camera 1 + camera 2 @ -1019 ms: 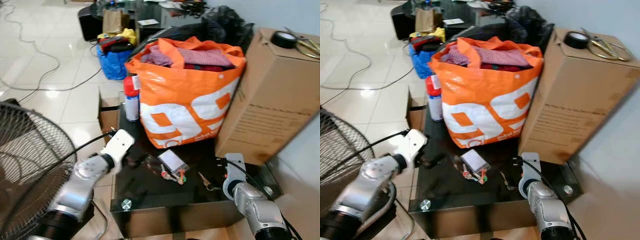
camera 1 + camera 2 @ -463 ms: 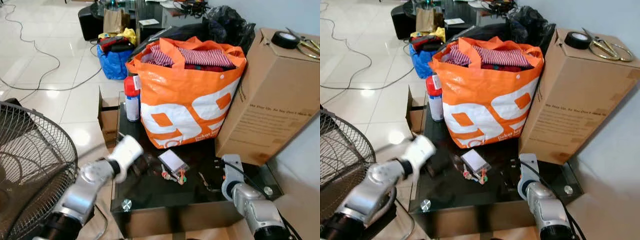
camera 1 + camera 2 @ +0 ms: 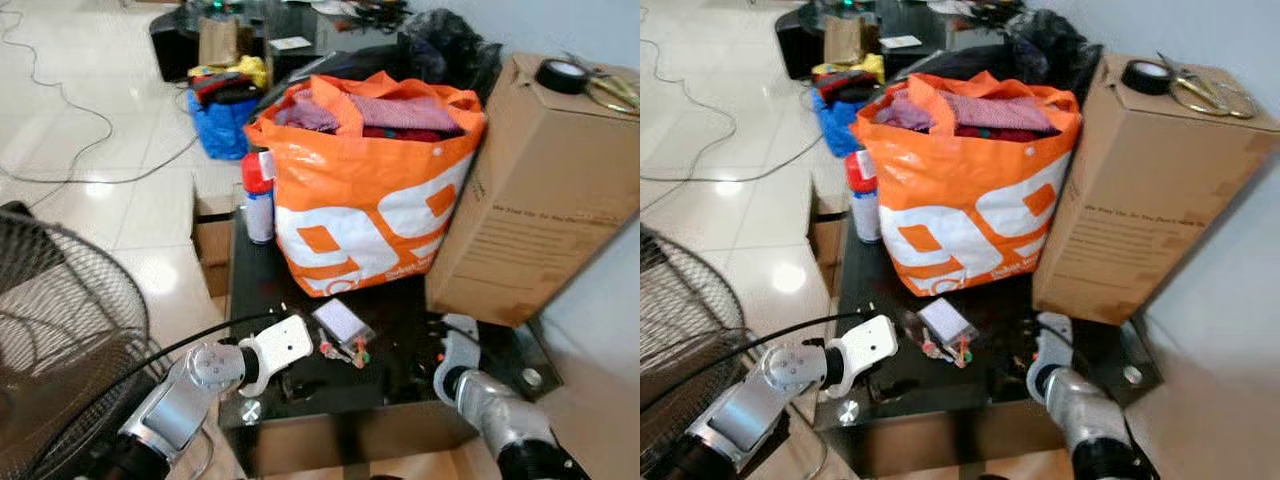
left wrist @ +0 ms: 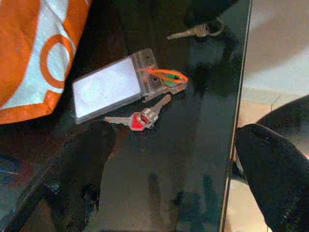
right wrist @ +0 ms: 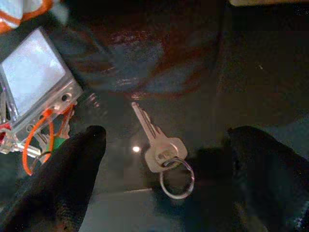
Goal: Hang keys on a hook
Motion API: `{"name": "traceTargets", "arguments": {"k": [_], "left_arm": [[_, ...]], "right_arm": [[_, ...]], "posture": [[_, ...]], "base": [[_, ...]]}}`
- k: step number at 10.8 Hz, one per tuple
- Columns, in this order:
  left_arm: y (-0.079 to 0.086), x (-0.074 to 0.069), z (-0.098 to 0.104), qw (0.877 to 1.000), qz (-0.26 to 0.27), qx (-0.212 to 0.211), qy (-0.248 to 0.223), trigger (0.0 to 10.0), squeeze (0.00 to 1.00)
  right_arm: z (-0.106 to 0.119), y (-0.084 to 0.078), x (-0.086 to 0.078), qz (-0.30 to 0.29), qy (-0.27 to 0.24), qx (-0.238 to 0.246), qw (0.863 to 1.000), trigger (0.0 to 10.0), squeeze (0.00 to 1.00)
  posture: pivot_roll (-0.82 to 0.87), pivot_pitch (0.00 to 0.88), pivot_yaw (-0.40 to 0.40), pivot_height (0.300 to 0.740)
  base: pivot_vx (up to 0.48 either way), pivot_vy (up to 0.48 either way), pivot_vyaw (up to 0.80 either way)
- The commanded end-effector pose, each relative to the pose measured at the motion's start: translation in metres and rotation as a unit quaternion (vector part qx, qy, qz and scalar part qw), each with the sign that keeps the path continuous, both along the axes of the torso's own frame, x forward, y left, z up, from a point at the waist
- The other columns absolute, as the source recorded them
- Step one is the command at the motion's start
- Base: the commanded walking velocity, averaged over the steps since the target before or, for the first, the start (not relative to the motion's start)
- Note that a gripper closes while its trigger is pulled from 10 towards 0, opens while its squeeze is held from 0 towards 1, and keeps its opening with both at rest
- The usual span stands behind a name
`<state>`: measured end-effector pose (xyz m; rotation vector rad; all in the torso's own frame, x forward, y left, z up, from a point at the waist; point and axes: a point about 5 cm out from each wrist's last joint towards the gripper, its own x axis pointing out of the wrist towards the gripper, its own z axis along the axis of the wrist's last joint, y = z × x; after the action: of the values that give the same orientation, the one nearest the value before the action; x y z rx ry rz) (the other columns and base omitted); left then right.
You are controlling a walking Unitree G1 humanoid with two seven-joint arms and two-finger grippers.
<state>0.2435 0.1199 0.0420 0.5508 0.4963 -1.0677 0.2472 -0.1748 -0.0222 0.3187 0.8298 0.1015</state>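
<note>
A key bunch (image 3: 345, 350) with a red-headed key (image 4: 141, 119), an orange ring and a clear card holder (image 4: 108, 88) lies on the black glass table (image 3: 258, 272), in front of the orange bag. A single silver key (image 5: 157, 145) on a ring lies to its right. My left gripper (image 4: 178, 179) hovers open over the table's front edge, and the bunch lies just beyond its fingertips (image 4: 82, 169). My right gripper (image 5: 169, 183) is open low over the table, with the single key between its two fingers (image 5: 65, 186).
An orange bag (image 3: 370, 200) full of clothes and a tall cardboard box (image 3: 540, 190) take up the back of the table. A spray can (image 3: 258, 195) stands at the bag's left. A fan (image 3: 60, 320) stands at my left. Bags and cables lie on the floor beyond.
My left arm has swung from the table's left edge in over its front, toward the key bunch. The right gripper has crept closer to the single key. The camera has shifted slightly.
</note>
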Motion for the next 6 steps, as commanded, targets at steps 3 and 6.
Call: {"name": "traceTargets", "arguments": {"k": [3, 6], "left_arm": [[-0.002, -0.002, 0.002, 1.0, -0.004, -0.007, 0.003, 10.0, 0.0], [-0.004, -0.003, 0.005, 1.0, 0.008, -0.027, 0.007, 10.0, 0.0]], "right_arm": [[-0.006, -0.014, 0.008, -0.036, 0.031, -0.028, 0.998, 10.0, 0.0], [-0.012, -0.016, 0.002, -0.057, 0.08, 0.005, 0.995, 9.6, 0.0]], "posture": [[-0.14, 0.0, -0.083, 0.74], [-0.12, 0.0, -0.108, 0.74]], "base": [[0.0, 0.0, 0.0], [0.0, 0.0, 0.0]]}}
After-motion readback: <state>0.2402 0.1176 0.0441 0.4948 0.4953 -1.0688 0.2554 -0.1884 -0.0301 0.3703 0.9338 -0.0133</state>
